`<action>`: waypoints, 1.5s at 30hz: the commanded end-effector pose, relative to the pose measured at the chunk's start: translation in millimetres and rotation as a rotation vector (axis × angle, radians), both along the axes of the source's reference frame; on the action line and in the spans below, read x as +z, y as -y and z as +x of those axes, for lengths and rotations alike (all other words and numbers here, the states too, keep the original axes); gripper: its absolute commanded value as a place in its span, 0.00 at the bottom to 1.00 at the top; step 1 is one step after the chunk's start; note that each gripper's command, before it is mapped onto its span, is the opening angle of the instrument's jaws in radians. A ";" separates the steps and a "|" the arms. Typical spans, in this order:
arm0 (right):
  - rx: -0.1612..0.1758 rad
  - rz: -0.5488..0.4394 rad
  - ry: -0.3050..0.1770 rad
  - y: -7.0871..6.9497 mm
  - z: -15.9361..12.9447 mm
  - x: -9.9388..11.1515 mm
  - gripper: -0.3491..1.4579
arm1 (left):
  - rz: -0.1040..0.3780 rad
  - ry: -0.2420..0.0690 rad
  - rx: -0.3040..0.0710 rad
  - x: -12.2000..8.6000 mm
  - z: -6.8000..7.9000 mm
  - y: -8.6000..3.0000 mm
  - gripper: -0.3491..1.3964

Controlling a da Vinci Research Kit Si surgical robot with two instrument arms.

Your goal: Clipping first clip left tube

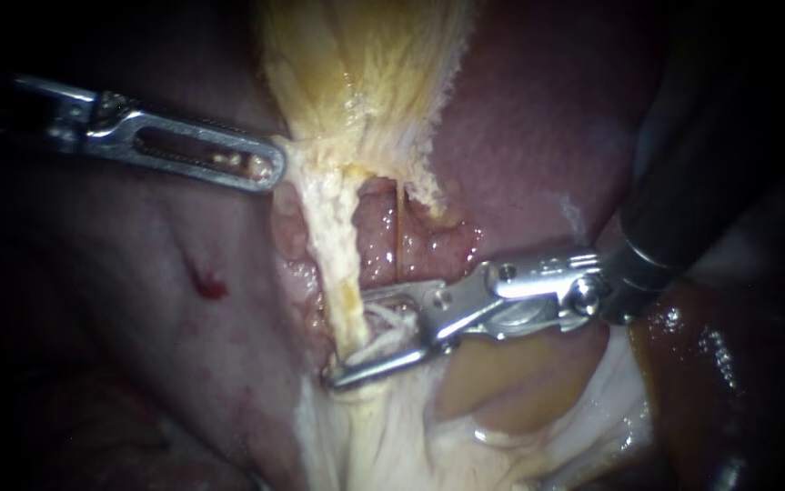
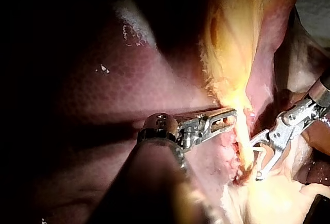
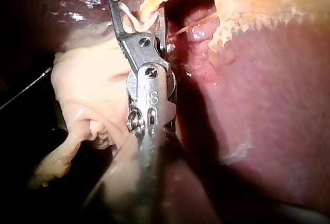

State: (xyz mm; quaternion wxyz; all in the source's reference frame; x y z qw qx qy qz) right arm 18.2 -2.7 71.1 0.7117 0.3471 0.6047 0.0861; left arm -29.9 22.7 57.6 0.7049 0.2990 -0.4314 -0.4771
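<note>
Jaws of right tool [image 1: 349, 338] straddle left tube [image 1: 341, 259], open; left tool [image 1: 269, 169] grips gallbladder [image 1: 365, 64].

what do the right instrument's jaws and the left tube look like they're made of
The right instrument has open jaws that look like bare polished metal: silver, with bright glints and a pin at the hinge. The left tube looks like soft tissue: pale yellow-white, stringy and moist, fibres running along its length.
</note>
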 end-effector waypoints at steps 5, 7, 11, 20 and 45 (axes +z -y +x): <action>0.000 0.003 0.005 0.2 0.6 0.3 0.47 | 0.000 -0.001 -0.002 0.0 -0.2 0.0 0.00; 0.001 0.002 0.005 0.2 0.9 0.4 0.47 | 0.000 -0.002 -0.002 0.0 -0.3 0.0 0.00; 0.000 0.001 0.005 0.4 1.2 0.5 0.47 | 0.000 -0.002 -0.003 0.0 -0.4 0.0 0.00; -0.001 0.010 0.006 0.9 1.5 0.6 0.47 | -0.004 -0.001 0.000 0.1 -0.8 -0.1 0.00; -0.078 0.075 -0.072 2.5 0.8 -2.6 0.47 | -0.004 0.001 0.004 0.9 0.0 -0.7 0.00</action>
